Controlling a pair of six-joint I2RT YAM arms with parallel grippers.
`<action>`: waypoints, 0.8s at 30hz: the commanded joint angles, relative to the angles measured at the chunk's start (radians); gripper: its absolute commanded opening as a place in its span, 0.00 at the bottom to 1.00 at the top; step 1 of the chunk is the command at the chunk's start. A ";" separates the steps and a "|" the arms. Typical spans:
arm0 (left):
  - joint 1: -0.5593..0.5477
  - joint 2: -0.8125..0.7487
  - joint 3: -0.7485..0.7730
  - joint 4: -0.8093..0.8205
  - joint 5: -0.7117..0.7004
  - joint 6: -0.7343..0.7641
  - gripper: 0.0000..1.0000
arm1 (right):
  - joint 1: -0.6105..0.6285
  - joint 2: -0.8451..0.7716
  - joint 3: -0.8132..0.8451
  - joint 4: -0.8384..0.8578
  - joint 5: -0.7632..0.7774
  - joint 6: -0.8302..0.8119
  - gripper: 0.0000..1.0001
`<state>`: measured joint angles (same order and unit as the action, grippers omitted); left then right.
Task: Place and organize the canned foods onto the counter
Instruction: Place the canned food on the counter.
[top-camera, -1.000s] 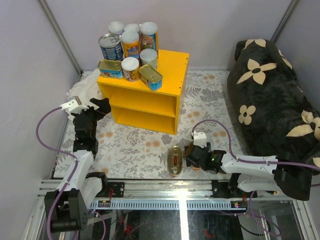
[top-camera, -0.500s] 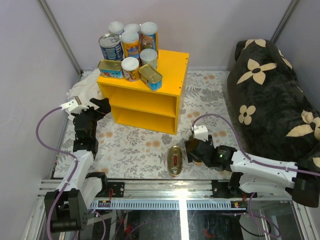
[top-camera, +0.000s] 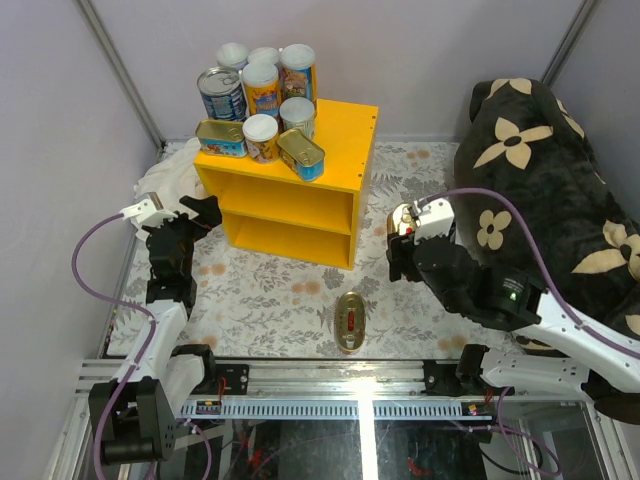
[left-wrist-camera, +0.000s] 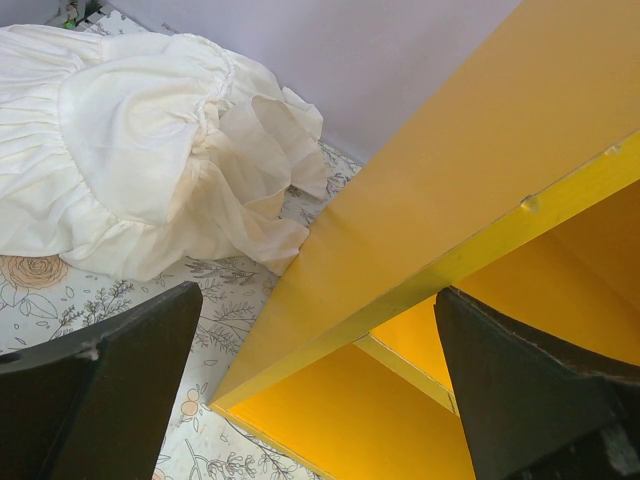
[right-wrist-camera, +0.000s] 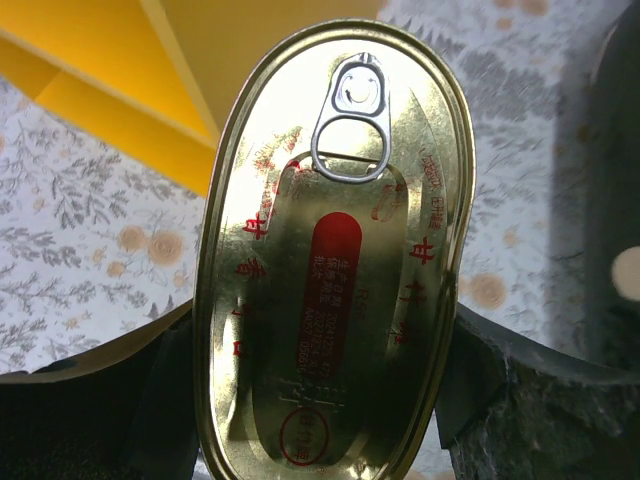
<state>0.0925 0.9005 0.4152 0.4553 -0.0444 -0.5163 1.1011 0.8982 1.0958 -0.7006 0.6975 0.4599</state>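
**A:** Where is the right gripper (top-camera: 404, 238)?

**B:** It is up off the flowered floor (top-camera: 260, 290), just right of the yellow shelf unit (top-camera: 345, 140) and close to its right side panel. Its jaws stand fairly wide, but they are clamped on a gold oval tin (right-wrist-camera: 335, 260). In the wrist view a dark finger (right-wrist-camera: 150, 400) presses on each long side of the tin. The lid faces the camera, and the ring-pull end points away from the wrist.

**A:** And the left gripper (top-camera: 203, 212)?

**B:** It is spread fully apart with nothing between its fingers (left-wrist-camera: 110, 390). It sits at the near left corner of the shelf unit, facing the side panel without touching it. A crumpled white cloth (left-wrist-camera: 150, 150) lies on the floor to the left of the unit, towards the far wall.

**A:** What is on top of the unit?

**B:** About nine cans are crowded onto the far left part of the top. A blue-labelled steel can (top-camera: 222, 93) stands at the left edge. Tall white-lidded tubes (top-camera: 263, 88) stand beside and behind it. Two shorter white-lidded cans (top-camera: 261, 137) stand nearer. Two flat rectangular tins (top-camera: 301, 153) lie along the near side of the group.

**A:** Is anything lying on the floor?

**B:** A second oval tin (top-camera: 350, 322) lies flat with its lid up, near the front rail. It is on the near side of the shelf unit and apart from both grippers. A dark cushion with cream flowers (top-camera: 540, 180) fills the right side.
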 joint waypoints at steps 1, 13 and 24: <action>0.024 0.004 0.034 0.016 -0.094 0.006 1.00 | -0.004 -0.011 0.149 0.022 0.124 -0.135 0.00; 0.023 -0.002 0.037 0.019 -0.037 -0.001 1.00 | -0.012 0.156 0.499 0.099 0.115 -0.357 0.00; 0.024 0.005 0.037 0.024 -0.008 -0.007 1.00 | -0.250 0.410 0.807 0.111 -0.213 -0.401 0.00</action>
<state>0.0978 0.9020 0.4202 0.4496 -0.0250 -0.5205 0.9409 1.2427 1.7363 -0.6662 0.6197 0.1009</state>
